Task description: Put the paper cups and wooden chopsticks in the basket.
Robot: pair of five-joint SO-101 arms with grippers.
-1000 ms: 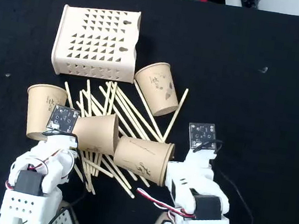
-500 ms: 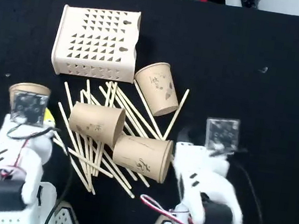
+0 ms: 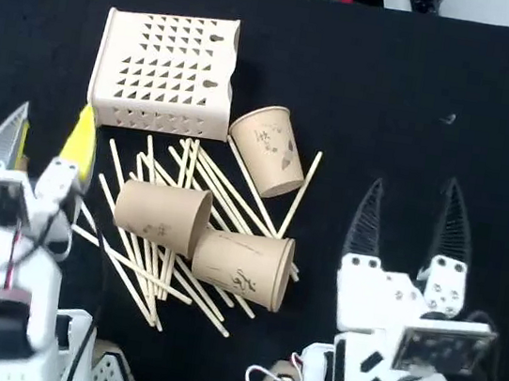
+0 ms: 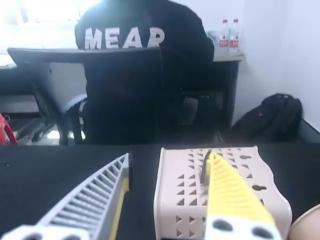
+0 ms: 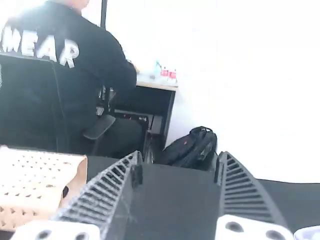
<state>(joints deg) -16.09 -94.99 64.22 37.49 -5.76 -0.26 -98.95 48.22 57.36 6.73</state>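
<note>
— Beige basket [image 3: 165, 72]: where does it lie?
— Toward the far left of the black table [image 3: 394, 77], with a perforated face turned up. No cup or stick is seen in it.

— And the paper cups?
— Three lie on their sides on the table, and a fourth is mostly hidden by the left gripper. One cup [image 3: 268, 150] is just beside the basket's near right corner. A second cup [image 3: 160, 218] and a third cup [image 3: 242, 266] lie nearer the arms, side by side on the sticks.

— The wooden chopsticks [image 3: 191, 167]?
— Scattered in a loose fan from the basket's near edge down past the two nearer cups, with several crossing one another.

— What of the left gripper [image 3: 54, 110]?
— Released and holding nothing, with its fingers spread wide. Its yellow finger [image 3: 80, 138] is near the basket's near left corner. From the left wrist, the same gripper [image 4: 167, 156] frames the basket [image 4: 180, 195] beyond it.

— The right gripper [image 3: 414, 183]?
— Also spread and empty. It stands over bare table, well apart from the cups and to their right. Its own camera shows the gripper [image 5: 179, 155] with dark ribbed fingers [image 5: 107, 192] and black table between them.
</note>
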